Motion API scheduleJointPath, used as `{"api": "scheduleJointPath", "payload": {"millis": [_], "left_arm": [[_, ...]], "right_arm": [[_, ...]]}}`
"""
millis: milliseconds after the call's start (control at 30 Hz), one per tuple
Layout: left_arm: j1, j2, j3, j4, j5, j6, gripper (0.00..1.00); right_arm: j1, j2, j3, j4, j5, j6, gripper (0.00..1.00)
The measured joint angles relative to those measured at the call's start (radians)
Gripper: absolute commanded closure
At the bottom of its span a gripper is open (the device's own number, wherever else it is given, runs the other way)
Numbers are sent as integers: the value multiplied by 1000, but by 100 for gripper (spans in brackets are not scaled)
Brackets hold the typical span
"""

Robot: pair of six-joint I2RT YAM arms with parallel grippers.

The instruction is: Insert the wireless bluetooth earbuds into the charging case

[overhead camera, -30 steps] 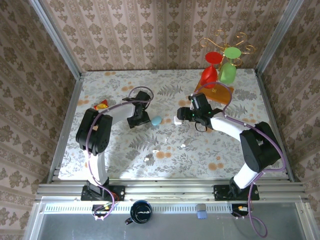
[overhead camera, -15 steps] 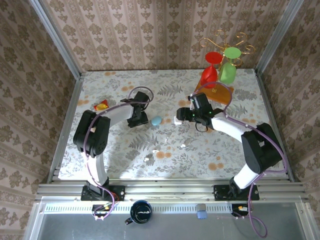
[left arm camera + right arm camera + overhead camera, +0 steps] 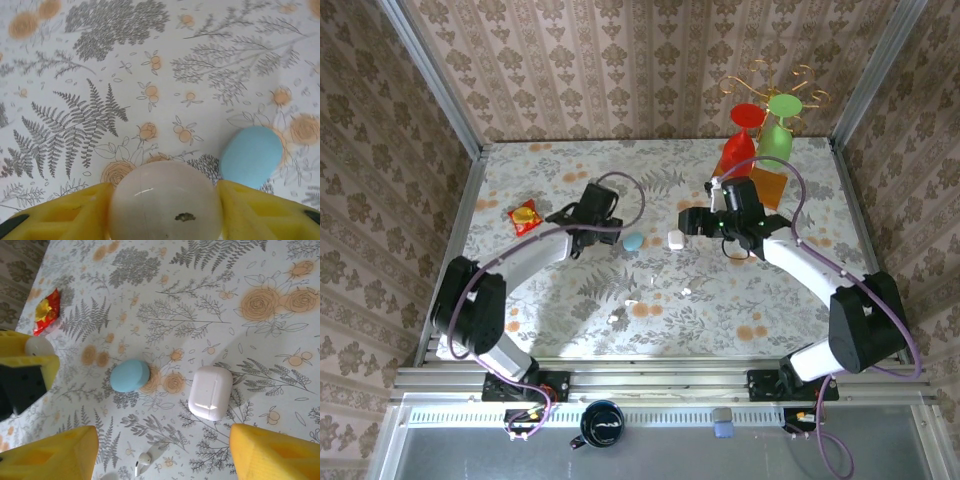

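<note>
A: Left gripper point(image 3: 165, 196), how do the jaws stand?

B: Closed on the charging case point(image 3: 165, 212). It is round, glossy and off-white, with a small dark mark on its face and a yellow jaw pressed against each side. Lid state: cannot tell. It is lifted clear of the bench point(image 3: 570, 170).

A: Where is it against the blue case point(image 3: 251, 156)?

B: Just left of it, not touching. From the left wrist, the blue case lies flat on the fern print ahead of the right-hand jaw.

A: Right gripper point(image 3: 164, 430)?

B: Jaws wide apart, nothing between them. From the top camera it sits to the right of the blue case, beyond a squarish white case point(image 3: 211, 392). That white case lies flat just right of the blue one, with a strip of bare bench between them.

A: Earbuds point(image 3: 631, 303)?

B: Loose on the bench, outside the charging case, on the near side of the blue case and well apart from it. The right wrist camera has one of them lying on its side, between the blue and white cases but nearer the camera. From above they are white specks, too small for detail.

A: Anything else?

B: A red and yellow packet point(image 3: 524, 215) far left of the blue case, and a cup rack point(image 3: 765, 130) with red and green cups far to its right, at the back of the bench
</note>
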Motion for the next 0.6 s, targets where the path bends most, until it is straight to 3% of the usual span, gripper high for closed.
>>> {"api": "scheduleJointPath", "payload": {"millis": [167,333,600], "left_arm": [[-76,-108,-206,215,60,212,52],[-77,-205,-406,472,245,394,56],[-97,-237,-510,714,415,631,59]], "right_arm": [[0,-29,2,-26,-43,-24,29],[0,-46,3,-76,-92,-56,29],[7,-85,3,-101,-180,-101,28]]}}
